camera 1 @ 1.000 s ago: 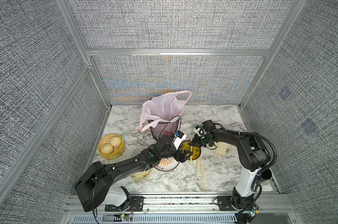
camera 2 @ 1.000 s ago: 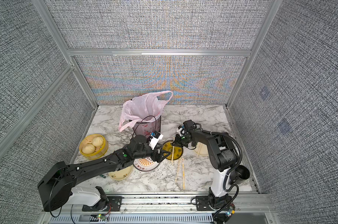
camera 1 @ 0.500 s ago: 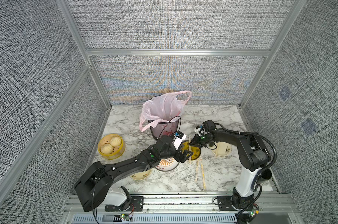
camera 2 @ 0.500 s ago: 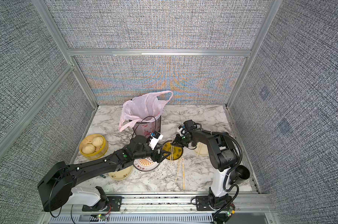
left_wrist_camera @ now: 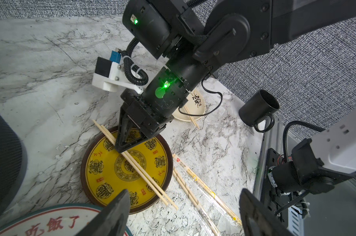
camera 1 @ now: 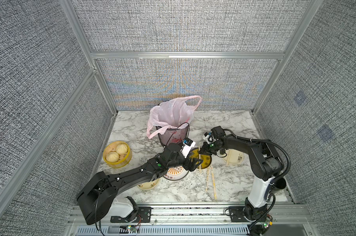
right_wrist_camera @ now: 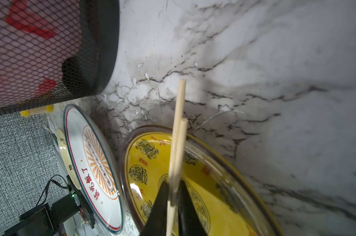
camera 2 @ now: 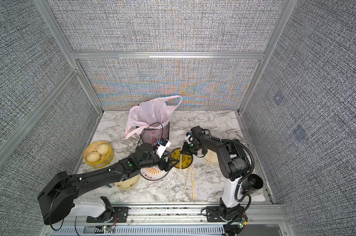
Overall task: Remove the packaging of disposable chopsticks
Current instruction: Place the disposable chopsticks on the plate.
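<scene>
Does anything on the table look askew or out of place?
The bare chopsticks lie across the yellow plate with uneven ends, overhanging its rim, pinched in the right gripper. Two wrapped pairs lie loose beside it.

Grey woven walls (camera 1: 173, 26), marble tabletop (camera 1: 236, 119)

1. White plate (left_wrist_camera: 30, 222), toward the front edge of the table (left_wrist_camera: 40, 71): large red Chinese characters on the face. The left wrist view shows "吃飯了". The right wrist view shows the same plate (right_wrist_camera: 77, 143) with one further character ahead of these, probably "该".
2. Yellow plate (left_wrist_camera: 116, 183), near the table centre: black seal-style character medallions ring the face, with small red characters between them. None can be read with certainty.
3. Chopstick sleeve (left_wrist_camera: 205, 189), on the table just beside the yellow plate: a small red emblem and one line of print, too small to read.
4. Mesh bin (right_wrist_camera: 40, 51): red print shows through the mesh but is illegible.
</scene>
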`<move>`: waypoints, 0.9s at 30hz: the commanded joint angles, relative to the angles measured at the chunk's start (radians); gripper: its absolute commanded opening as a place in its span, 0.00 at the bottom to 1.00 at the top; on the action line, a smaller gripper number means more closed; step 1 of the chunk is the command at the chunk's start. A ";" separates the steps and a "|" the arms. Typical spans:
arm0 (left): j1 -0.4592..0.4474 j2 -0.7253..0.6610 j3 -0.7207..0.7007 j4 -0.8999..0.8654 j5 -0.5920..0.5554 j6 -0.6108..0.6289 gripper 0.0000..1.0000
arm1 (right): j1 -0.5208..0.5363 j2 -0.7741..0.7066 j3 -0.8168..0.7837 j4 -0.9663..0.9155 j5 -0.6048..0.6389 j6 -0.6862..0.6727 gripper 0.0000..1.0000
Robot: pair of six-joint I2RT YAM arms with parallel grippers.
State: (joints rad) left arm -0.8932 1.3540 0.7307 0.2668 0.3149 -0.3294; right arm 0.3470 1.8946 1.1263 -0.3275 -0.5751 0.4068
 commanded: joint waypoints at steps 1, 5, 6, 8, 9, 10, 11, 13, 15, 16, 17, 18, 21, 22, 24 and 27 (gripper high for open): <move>0.000 0.000 0.001 0.022 0.000 0.007 0.83 | 0.005 -0.008 0.007 -0.031 0.027 -0.017 0.13; 0.001 0.002 -0.001 0.025 0.000 0.005 0.83 | 0.010 -0.010 0.007 -0.034 0.032 -0.022 0.14; 0.001 0.002 -0.001 0.025 0.000 0.004 0.83 | 0.012 -0.012 0.007 -0.033 0.032 -0.022 0.15; 0.002 0.004 0.001 0.025 0.000 0.004 0.83 | 0.015 -0.019 0.008 -0.033 0.032 -0.023 0.17; 0.001 0.004 0.001 0.024 0.000 0.004 0.83 | 0.016 -0.023 0.006 -0.032 0.033 -0.023 0.19; 0.001 0.004 0.001 0.023 -0.001 0.005 0.83 | 0.018 -0.030 0.004 -0.031 0.034 -0.023 0.20; 0.000 0.004 0.000 0.024 -0.002 0.004 0.83 | 0.020 -0.037 -0.001 -0.027 0.035 -0.023 0.21; 0.001 0.004 -0.001 0.025 -0.004 0.005 0.83 | 0.021 -0.051 -0.008 -0.024 0.034 -0.021 0.23; 0.001 0.005 -0.002 0.026 -0.004 0.004 0.83 | 0.024 -0.066 -0.014 -0.019 0.036 -0.020 0.25; 0.001 0.005 -0.004 0.027 -0.004 0.005 0.83 | 0.025 -0.077 -0.020 -0.019 0.040 -0.017 0.26; 0.001 0.005 -0.005 0.028 -0.003 0.003 0.83 | 0.026 -0.090 -0.029 -0.018 0.046 -0.015 0.27; 0.001 0.004 -0.008 0.031 -0.003 0.003 0.83 | 0.027 -0.104 -0.039 -0.015 0.051 -0.013 0.28; 0.002 -0.001 -0.018 0.032 -0.011 0.001 0.83 | 0.028 -0.158 -0.087 -0.003 0.073 -0.006 0.31; 0.000 -0.005 -0.022 0.031 -0.016 0.000 0.83 | 0.030 -0.180 -0.105 0.000 0.083 -0.005 0.32; 0.000 -0.015 -0.029 0.032 -0.023 0.000 0.83 | 0.032 -0.218 -0.141 0.008 0.098 -0.002 0.34; 0.000 -0.031 -0.044 0.035 -0.027 -0.002 0.83 | 0.040 -0.276 -0.212 0.025 0.114 0.003 0.31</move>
State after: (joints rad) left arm -0.8928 1.3361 0.6949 0.2745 0.2935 -0.3305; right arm 0.3798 1.6520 0.9466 -0.3164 -0.4877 0.3988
